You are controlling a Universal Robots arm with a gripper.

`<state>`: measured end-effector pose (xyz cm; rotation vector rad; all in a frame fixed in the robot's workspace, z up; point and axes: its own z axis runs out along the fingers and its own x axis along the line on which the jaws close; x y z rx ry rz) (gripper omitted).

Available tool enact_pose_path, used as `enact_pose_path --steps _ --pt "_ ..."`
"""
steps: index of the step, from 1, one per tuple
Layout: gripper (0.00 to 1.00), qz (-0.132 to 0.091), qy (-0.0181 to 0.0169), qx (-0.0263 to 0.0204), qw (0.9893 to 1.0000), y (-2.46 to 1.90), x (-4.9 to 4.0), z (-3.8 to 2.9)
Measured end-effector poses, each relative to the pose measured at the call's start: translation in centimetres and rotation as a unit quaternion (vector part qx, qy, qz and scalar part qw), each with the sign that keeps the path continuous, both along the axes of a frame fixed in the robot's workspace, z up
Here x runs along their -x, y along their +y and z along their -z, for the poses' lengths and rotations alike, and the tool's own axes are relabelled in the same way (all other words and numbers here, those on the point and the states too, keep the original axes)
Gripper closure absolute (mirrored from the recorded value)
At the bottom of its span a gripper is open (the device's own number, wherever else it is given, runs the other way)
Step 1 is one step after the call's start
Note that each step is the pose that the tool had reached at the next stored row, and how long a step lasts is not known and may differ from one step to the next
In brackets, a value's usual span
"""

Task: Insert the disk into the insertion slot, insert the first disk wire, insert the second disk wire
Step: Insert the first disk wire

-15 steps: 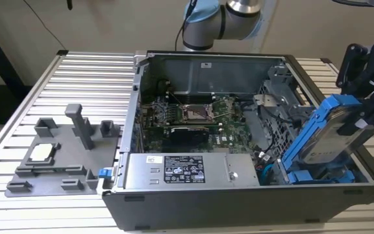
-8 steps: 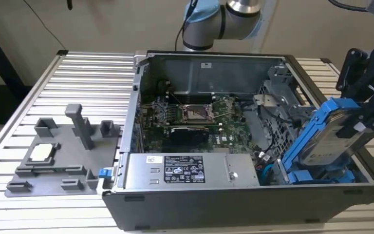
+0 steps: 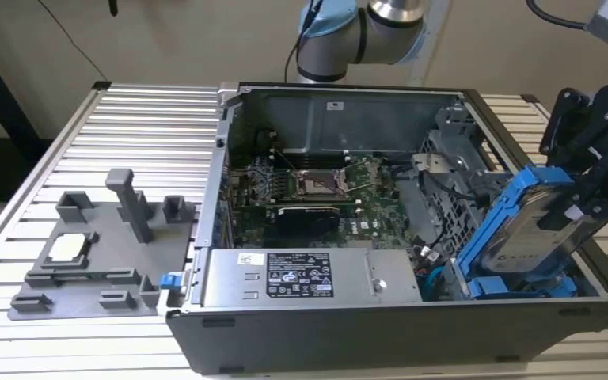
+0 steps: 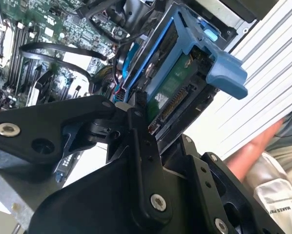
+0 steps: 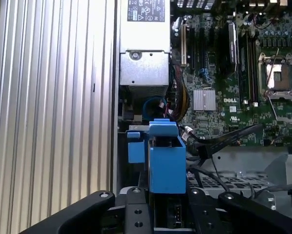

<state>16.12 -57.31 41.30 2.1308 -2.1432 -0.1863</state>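
Disk (image 3: 526,237) tilted, long axis steeply upright, lower end seemingly inside the drive cage (image 3: 462,170); jaws clenched on it

A table (image 3: 146,127) of ribbed silver metal slats spans the exterior view from edge to edge, its grooves running across the frame. An open dark grey computer case (image 3: 389,336) lies on its side on the table, taking up the middle and right of that view, and the slats (image 5: 53,97) run alongside the case wall in the first wrist view. At the lower left of the exterior view, just beside the case, a flat grey fixture plate (image 3: 82,297) with upright posts and brackets lies on the table, with a pale rectangular piece (image 3: 69,247) in one of its recesses.
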Motion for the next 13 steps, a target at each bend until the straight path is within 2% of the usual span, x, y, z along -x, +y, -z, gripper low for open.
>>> enact_pose_path --steps 1,2,9,13 --pt "0.68 0.0 0.0016 0.0003 1.0 0.0 -0.04 -0.02" --pt "0.68 0.0 0.0016 0.0001 1.0 0.0 -0.04 0.02" --pt "0.68 0.0 0.0016 0.0001 1.0 0.0 -0.04 1.28" --pt "0.68 0.0 0.0016 0.0002 1.0 0.0 -0.04 1.37"
